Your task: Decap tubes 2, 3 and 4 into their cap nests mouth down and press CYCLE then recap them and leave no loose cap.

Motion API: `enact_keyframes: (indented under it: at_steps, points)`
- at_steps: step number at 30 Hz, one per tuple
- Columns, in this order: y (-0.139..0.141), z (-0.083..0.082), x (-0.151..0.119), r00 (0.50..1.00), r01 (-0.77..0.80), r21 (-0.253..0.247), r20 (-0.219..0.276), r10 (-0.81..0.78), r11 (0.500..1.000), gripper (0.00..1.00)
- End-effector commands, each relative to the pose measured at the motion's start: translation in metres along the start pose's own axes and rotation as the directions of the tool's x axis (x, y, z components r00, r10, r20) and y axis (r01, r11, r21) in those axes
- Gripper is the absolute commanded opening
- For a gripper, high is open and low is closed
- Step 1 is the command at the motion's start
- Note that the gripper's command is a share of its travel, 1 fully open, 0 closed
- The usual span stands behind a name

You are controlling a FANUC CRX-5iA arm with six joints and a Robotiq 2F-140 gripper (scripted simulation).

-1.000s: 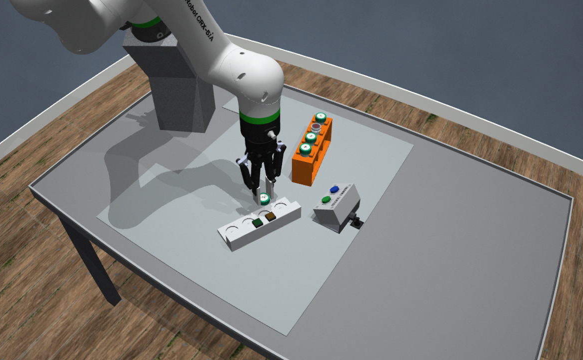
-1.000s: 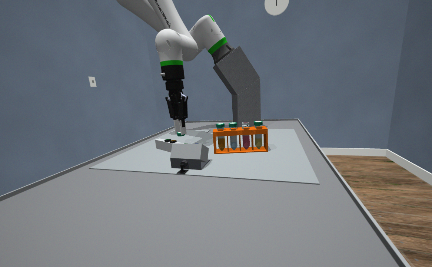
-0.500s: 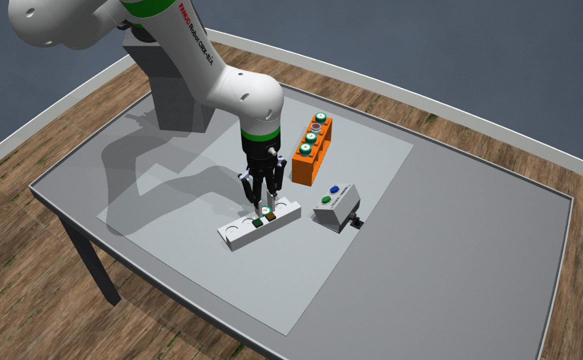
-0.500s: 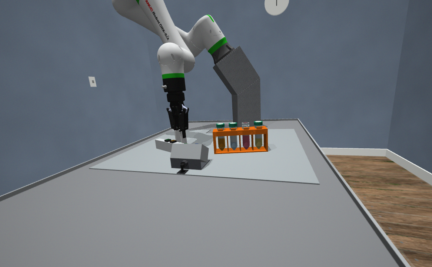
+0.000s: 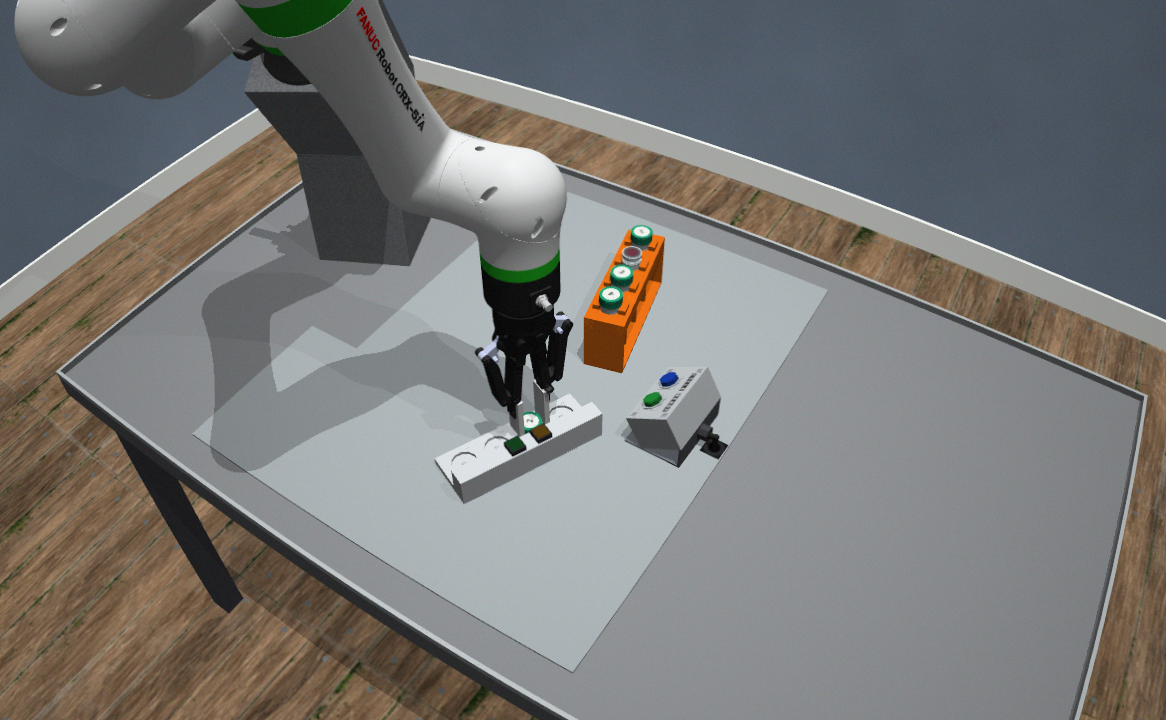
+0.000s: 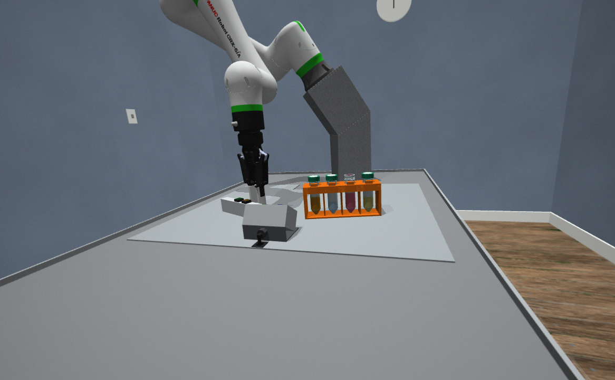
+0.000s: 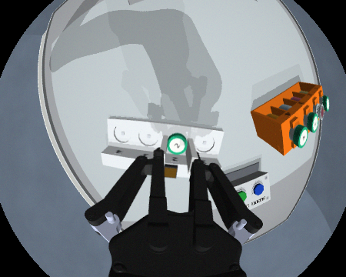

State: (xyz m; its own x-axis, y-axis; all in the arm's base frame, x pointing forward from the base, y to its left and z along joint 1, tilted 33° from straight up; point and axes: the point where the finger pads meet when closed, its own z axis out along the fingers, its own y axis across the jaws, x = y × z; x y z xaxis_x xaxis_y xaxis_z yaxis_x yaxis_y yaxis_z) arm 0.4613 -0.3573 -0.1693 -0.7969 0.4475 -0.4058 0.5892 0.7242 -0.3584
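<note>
My gripper [image 5: 529, 413] [image 6: 257, 197] [image 7: 177, 144] is shut on the green cap [image 5: 531, 420] [image 7: 176, 145] with the dot marked 2. It holds the cap, dot up, low at the second nest from the right of the white cap tray [image 5: 497, 474] [image 6: 229, 206] [image 7: 117, 158], as the top view shows it. I cannot tell if the cap touches the nest floor. The other three nests are empty. In the orange decapping station [image 5: 614, 331] [image 6: 343, 213] [image 7: 267, 125], one tube [image 5: 631, 255] [image 6: 349, 177] stands open; the other three carry green caps.
The tray's green lamp [image 5: 513, 443] and amber lamp [image 5: 540, 433] look dark. The grey key box [image 5: 672, 429] [image 6: 269, 221] with the blue key [image 5: 668, 378] [image 7: 257, 189] and the green key [image 5: 652, 399] [image 7: 241, 196] stands right of the tray. The arm's grey pedestal [image 5: 345, 179] stands behind.
</note>
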Motion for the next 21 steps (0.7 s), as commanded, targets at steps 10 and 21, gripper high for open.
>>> enact_keyframes:
  at_steps: [10,21]
  points:
    - [0.0,0.0009,0.0008,1.0,0.0,0.0,0.0,0.0,1.0,0.0]
    - [0.0,0.0054,0.0009,1.0,0.0,0.0,0.0,0.0,1.0,0.0]
